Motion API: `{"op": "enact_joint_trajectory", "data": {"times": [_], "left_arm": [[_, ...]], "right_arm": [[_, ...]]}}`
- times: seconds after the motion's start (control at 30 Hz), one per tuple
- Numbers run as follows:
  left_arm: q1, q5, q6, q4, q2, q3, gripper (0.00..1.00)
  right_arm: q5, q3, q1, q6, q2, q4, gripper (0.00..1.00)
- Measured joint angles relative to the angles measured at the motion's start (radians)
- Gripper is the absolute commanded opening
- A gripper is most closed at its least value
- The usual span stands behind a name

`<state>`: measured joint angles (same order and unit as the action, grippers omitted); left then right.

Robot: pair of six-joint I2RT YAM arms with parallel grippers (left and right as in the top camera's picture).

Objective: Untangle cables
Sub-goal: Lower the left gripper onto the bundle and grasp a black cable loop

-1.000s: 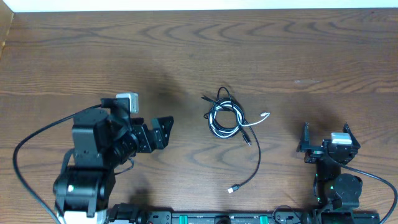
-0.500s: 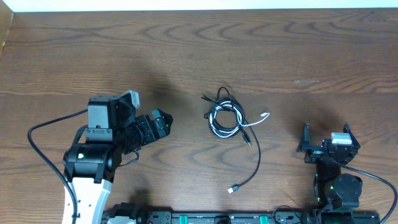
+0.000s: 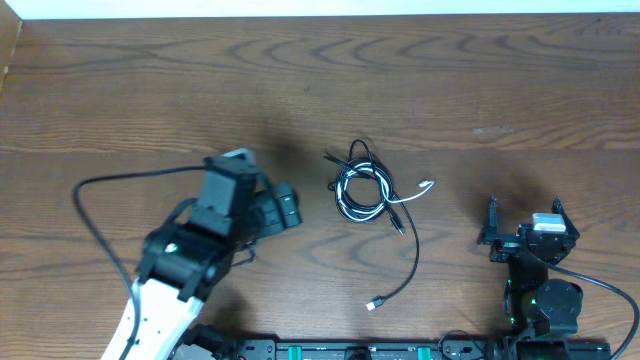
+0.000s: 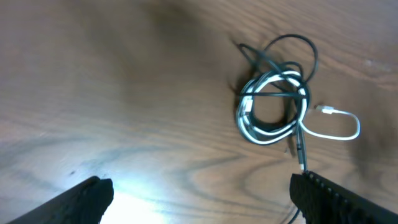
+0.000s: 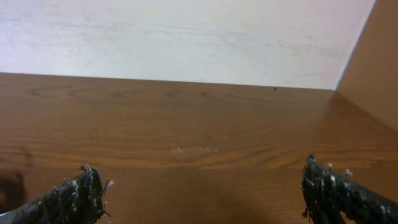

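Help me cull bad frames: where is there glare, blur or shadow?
Left wrist: glare on the table at bottom, whole frame soft, cables readable. Overhead: sharp, faint shadow above the left claw. Right wrist: evenly lit, right claw blurred at the tips.

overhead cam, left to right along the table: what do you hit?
left gripper → coil of cables → white cable's plug end → right gripper

The cables (image 3: pixel 364 189) lie coiled together mid-table, black and white loops tangled; one black tail (image 3: pixel 405 270) trails toward five o'clock.
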<state>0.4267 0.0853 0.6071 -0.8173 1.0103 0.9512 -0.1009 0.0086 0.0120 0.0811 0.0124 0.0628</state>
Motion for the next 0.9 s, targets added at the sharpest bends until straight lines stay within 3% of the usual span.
{"op": "enact_joint_trajectory", "data": {"times": [0.27,0.5,0.73,0.9], "left_arm": [[0.165,-0.059,0.018,0.287,0.216,0.003,0.96],[0.225,-0.077,0.001,0.382,0.453,0.004,0.96],[0.227,-0.101,-0.017,0.512,0.581,0.004,0.96],[0.227,-0.112,-0.026,0.534,0.659,0.004,0.88]], "right_arm": [[0.0,0.0,0.0,0.0,0.0,0.0,0.99],[0.0,0.0,0.0,0.0,0.0,0.0,0.99],[0.0,0.0,0.0,0.0,0.0,0.0,0.99],[0.0,0.0,0.0,0.0,0.0,0.0,0.99]]}}
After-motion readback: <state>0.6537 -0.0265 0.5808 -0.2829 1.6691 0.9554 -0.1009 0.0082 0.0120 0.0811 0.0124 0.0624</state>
